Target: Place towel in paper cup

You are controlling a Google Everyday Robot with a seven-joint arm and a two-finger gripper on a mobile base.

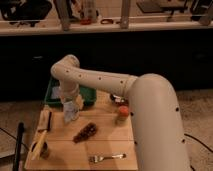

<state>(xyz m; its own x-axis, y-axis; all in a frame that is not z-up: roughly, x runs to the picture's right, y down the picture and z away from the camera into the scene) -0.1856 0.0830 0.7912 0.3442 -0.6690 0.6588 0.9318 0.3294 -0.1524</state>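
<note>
Lying bunched on the back-left corner of the bench (111,143): the towel (70,113). It is to go into the cup (41,149) (seemingly at the front-left corner).

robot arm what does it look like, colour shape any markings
The arm is cream-white, built of thick rounded tubular segments with small dark dots along the shell. No loose cables show on it. Its gripper, pale too, sits over the wooden table.
</note>
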